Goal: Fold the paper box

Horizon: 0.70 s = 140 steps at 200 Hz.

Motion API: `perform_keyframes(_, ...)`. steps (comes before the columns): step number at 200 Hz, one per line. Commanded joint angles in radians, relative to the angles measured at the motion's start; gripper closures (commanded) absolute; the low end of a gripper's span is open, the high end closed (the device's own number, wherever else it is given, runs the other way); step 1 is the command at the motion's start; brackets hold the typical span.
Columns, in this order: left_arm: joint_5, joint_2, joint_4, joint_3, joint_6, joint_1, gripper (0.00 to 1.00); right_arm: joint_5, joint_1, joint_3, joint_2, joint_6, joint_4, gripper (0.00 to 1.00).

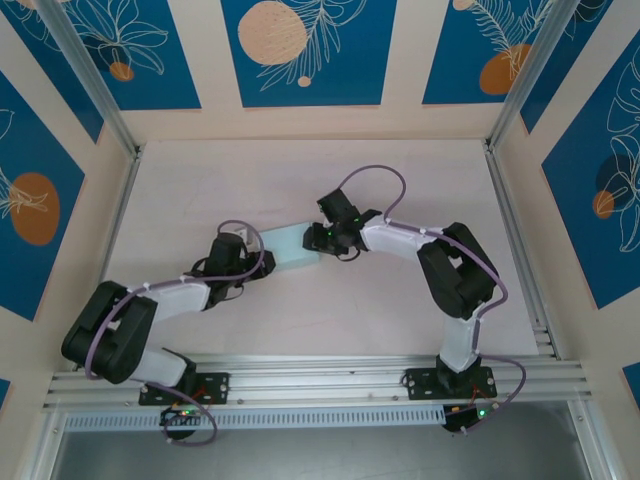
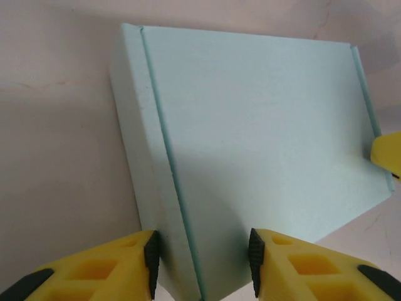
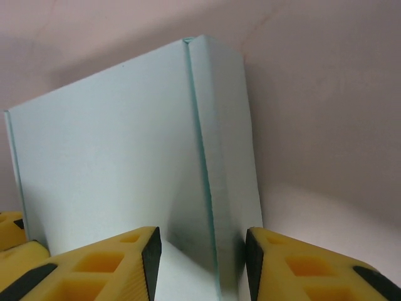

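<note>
The paper box (image 1: 287, 247) lies near the middle of the pale table (image 1: 400, 170), between the two arms, and each end of it is taken by one gripper. In the top view the black wrists stand partly over its ends, so only the middle strip of mint-blue card is seen from above. The left gripper (image 2: 202, 266) is closed in on the near left corner of the box: one yellow finger (image 2: 135, 266) presses its dark pad against the narrow side wall, and the other lies against the broad face, with the crease between them. The right gripper (image 3: 202, 263) grips the opposite end in the same manner, its pads on either side of the folded edge (the box looks already closed, with flat faces and sharp creases). At the right edge of the left wrist view, a yellow fingertip of the other arm touches the far rim of the card. Around the work place stand walls with blue panels (image 1: 305, 50) painted with orange circles and white leaves, slanted aluminium posts (image 1: 90, 80) in the corners, and a metal rail (image 1: 320, 375) along the near edge where both bases are bolted. A purple cable (image 1: 385, 169) arches above the right wrist.
</note>
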Motion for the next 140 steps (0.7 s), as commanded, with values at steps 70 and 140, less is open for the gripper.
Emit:
perform_keyframes(70,-0.062,-0.247,-0.191,0.017,0.083,0.028,0.00,0.072,-0.010,0.010,-0.158,-0.124,-0.146,0.41)
perform_keyframes(140,-0.169,-0.491,-0.385,0.011,0.181,0.067,0.00,0.313,-0.031,-0.247,-0.553,-0.129,-0.229,0.31)
